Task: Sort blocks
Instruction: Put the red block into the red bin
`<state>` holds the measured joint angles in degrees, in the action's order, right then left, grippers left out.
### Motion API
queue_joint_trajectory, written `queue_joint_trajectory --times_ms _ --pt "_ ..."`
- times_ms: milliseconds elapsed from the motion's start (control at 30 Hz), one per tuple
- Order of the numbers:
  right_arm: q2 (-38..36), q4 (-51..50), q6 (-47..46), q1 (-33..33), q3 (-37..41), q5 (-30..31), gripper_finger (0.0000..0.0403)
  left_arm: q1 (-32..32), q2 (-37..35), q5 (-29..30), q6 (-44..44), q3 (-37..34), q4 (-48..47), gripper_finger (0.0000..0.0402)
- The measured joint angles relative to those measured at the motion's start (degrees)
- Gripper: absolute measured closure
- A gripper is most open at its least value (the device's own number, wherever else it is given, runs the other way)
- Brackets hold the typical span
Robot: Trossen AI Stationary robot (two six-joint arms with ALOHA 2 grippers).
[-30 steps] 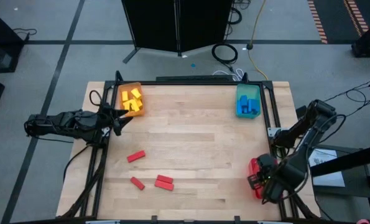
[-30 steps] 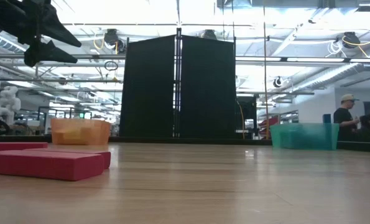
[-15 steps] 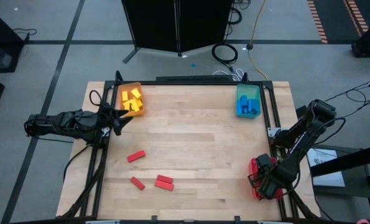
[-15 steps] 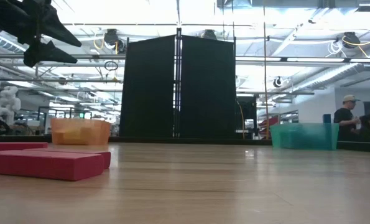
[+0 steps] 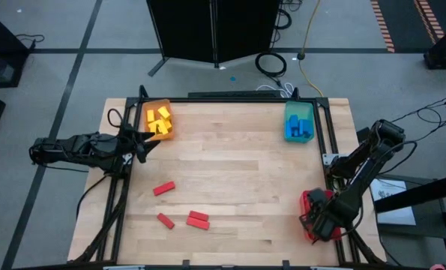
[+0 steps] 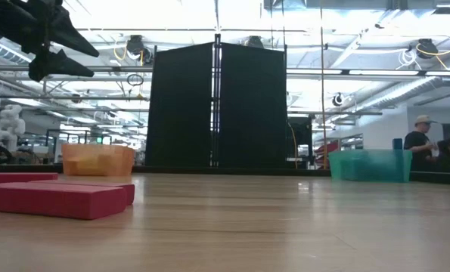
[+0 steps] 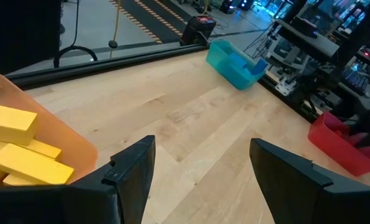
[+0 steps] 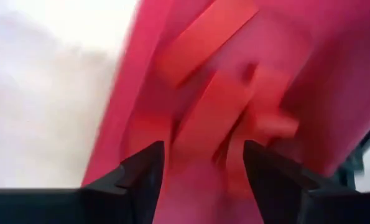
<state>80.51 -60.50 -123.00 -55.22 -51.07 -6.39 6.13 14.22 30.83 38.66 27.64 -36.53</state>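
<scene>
My right pincer [image 5: 318, 223] hangs over the red tray [image 5: 307, 204] at the lower right of the high view, pointed down into it because that is where red bricks belong; through its wrist view the fingers stand apart with nothing between them, and several red blocks [image 8: 222, 118] lie jumbled on the tray floor beneath, so I judge a brick to be just let go. My left pincer [image 5: 142, 139] waits, fingers spread and empty, beside the orange tray [image 5: 166, 104] at the upper left, which holds the yellow blocks [image 5: 158, 118]. The blue blocks [image 5: 297, 127] sit in the teal tray [image 5: 298, 107] at the upper right. Four loose red bricks [image 5: 163, 188] lie on the desk [image 5: 237, 172], lower left of centre, unsorted.
</scene>
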Motion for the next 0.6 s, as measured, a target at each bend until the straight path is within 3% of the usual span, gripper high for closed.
queue_joint_trajectory --times_ms 133,267,400,500,600 --pt "-3.8 -1.5 3.5 0.4 -5.7 -3.0 0.0198 0.0 0.0 0.1 0.0 0.0 0.0 0.0143" --pt "-8.1 -5.9 2.4 1.4 -14.4 2.6 0.0199 0.0 0.0 0.1 0.0 0.0 0.0 0.0143" --pt "-10.1 -8.7 5.9 3.5 -24.1 19.3 0.0199 0.0 0.0 0.1 0.0 0.0 0.0 0.0143" --pt "-10.1 -7.7 16.8 7.0 -29.5 33.4 0.0199 0.0 0.0 0.1 0.0 0.0 0.0 0.0143" --pt "-10.1 -2.1 30.0 12.9 -31.6 39.7 0.0199 0.0 0.0 0.1 0.0 0.0 0.0 0.0143"
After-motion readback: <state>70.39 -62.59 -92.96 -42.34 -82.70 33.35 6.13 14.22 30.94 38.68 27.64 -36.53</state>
